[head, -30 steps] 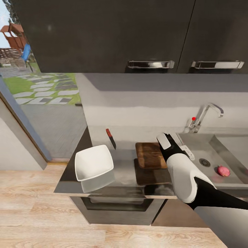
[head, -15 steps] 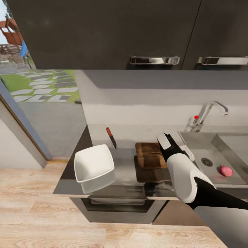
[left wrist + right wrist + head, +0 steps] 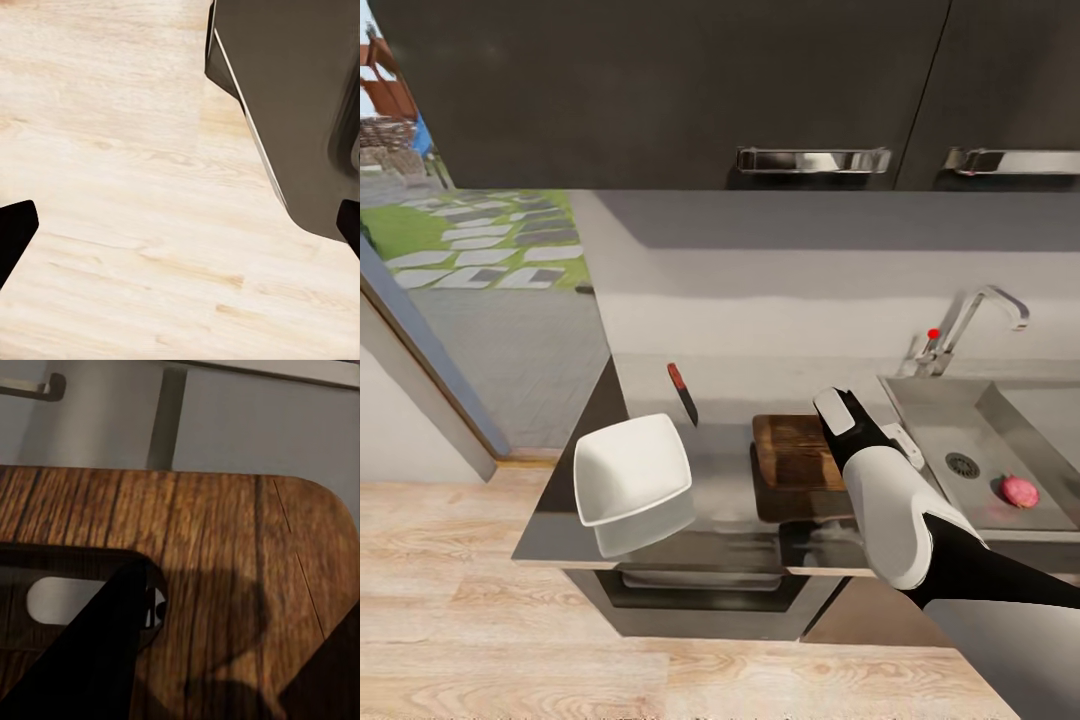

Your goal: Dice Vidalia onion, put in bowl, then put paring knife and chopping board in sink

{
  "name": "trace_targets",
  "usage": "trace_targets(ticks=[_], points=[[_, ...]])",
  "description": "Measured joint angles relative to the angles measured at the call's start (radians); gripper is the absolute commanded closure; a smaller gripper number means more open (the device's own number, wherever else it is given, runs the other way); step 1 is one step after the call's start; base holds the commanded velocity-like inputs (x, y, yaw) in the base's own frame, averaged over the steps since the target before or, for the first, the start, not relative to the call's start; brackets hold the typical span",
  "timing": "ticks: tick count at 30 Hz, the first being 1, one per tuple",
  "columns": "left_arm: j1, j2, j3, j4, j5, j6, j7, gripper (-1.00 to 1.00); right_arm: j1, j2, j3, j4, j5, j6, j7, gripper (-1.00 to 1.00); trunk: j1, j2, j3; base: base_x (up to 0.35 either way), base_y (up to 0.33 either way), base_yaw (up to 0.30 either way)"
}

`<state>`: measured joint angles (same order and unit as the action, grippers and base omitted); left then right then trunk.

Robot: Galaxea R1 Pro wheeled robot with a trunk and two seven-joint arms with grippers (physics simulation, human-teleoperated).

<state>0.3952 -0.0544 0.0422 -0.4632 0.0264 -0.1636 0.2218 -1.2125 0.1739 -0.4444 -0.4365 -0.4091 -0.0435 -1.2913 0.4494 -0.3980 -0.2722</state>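
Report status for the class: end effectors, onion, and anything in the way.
Right end effector holding the chopping board. Left end effector open over the floor. Onion in the sink, untouched. Nothing blocking it.

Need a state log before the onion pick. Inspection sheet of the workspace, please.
Surface: grey glossy countertop, reflective, sink set in at its right end.
Job's things: Vidalia onion in the sink basin, beside the drain; chopping board held over the countertop; paring knife behind the bowl, apart from the board; bowl holds nothing. No diced onion.
Clutter: nothing seen.
Grippers: right gripper at the board's right side, jaws closed on it, board held; left gripper's finger tips at the edges of the left wrist view, over wooden floor, open.
Cables: nothing seen.
Surroundings: dark wall cabinets with chrome handles, tap with red knob, garden through opening at left.
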Motion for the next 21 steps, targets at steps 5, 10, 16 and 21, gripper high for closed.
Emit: trace_targets(ticks=[5,10,16,21], points=[[0.000,0.000,0.000,0.000,0.000,0.000,0.000,-1.00,0.000,0.000,0.000,0.000,0.000,-0.001,0.000,1.00,0.000,0.000,-0.008,0.000,0.000,0.000],[0.000,0.000,0.000,0.000,0.000,0.000,0.000,-1.00,0.000,0.000,0.000,0.000,0.001,-0.001,0.000,1.00,0.000,0.000,-0.013,0.000,0.000,0.000],[0.000,0.000,0.000,0.000,0.000,0.000,0.000,-1.00,0.000,0.000,0.000,0.000,0.002,-0.001,0.000,1.00,0.000,0.000,-0.013,0.000,0.000,0.000],[0.000,0.000,0.000,0.000,0.000,0.000,0.000,-1.00,0.000,0.000,0.000,0.000,0.002,-0.001,0.000,1.00,0.000,0.000,-0.013,0.000,0.000,0.000]])
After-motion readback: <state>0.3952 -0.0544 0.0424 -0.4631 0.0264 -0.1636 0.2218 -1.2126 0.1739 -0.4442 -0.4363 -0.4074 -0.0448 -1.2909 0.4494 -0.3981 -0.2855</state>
